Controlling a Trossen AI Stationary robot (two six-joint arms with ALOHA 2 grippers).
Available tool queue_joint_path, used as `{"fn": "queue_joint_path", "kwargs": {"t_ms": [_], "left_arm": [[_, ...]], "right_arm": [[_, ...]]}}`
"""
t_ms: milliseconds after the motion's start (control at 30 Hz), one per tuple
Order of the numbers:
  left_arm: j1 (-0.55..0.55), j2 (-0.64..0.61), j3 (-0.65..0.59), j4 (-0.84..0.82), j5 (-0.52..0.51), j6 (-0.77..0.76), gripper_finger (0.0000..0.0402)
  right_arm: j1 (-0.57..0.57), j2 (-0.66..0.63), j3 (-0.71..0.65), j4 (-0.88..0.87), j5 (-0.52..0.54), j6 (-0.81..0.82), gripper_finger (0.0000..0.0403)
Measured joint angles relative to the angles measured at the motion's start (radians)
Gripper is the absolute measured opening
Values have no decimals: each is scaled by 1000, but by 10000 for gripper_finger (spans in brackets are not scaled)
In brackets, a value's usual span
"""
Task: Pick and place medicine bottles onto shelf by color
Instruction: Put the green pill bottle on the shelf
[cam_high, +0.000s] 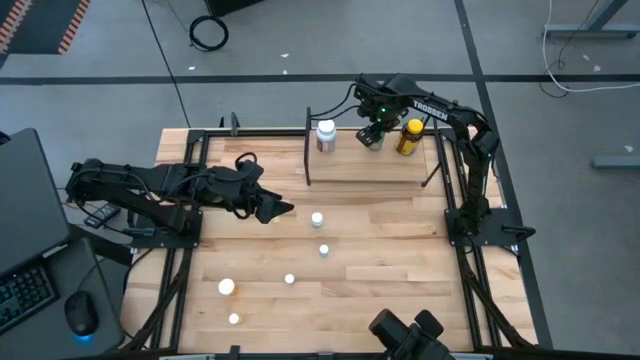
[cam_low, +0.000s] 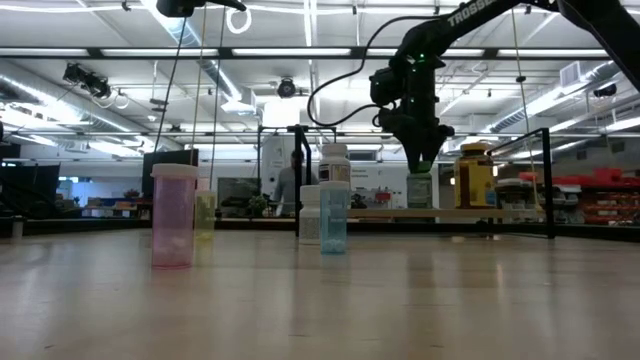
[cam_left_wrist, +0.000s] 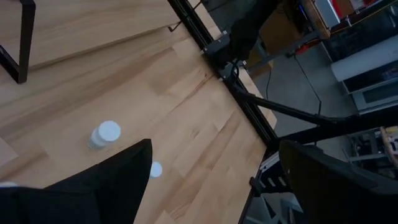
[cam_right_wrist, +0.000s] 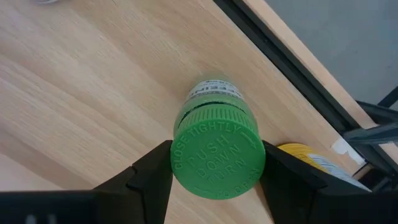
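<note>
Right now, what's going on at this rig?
The right gripper is closed around the cap of a green bottle standing on the shelf, between a white bottle and a yellow bottle. The left gripper waits open over the table, holding nothing. Several small bottles, such as one with a white cap, still stand loose on the table.

green bottle cap (cam_right_wrist: 217, 152): raised letters "CLOSE TIGHTLY" round the rim and "PUSH DOWN" across the middle; further lettering below too faint to read
right arm (cam_high: 437, 112): white "TROSSEN"; on the low view only "TROSS" shows
bottle labels: print too small to read
</note>
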Motion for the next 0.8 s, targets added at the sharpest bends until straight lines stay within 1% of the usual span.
{"fn": "queue_joint_path", "kwargs": {"t_ms": [200, 400, 567, 800], "left_arm": [[-3, 0, 0, 0, 0, -2, 355], [-3, 0, 0, 0, 0, -8, 355], [-3, 0, 0, -1, 0, -9, 355], [-3, 0, 0, -1, 0, -7, 355]], "right_arm": [[-10, 0, -1, 10, 6, 9, 222], [-11, 4, -5, 15, 51, 32, 262], [-11, 4, -5, 16, 52, 35, 291], [-8, -8, -2, 11, 53, 32, 318]]}}
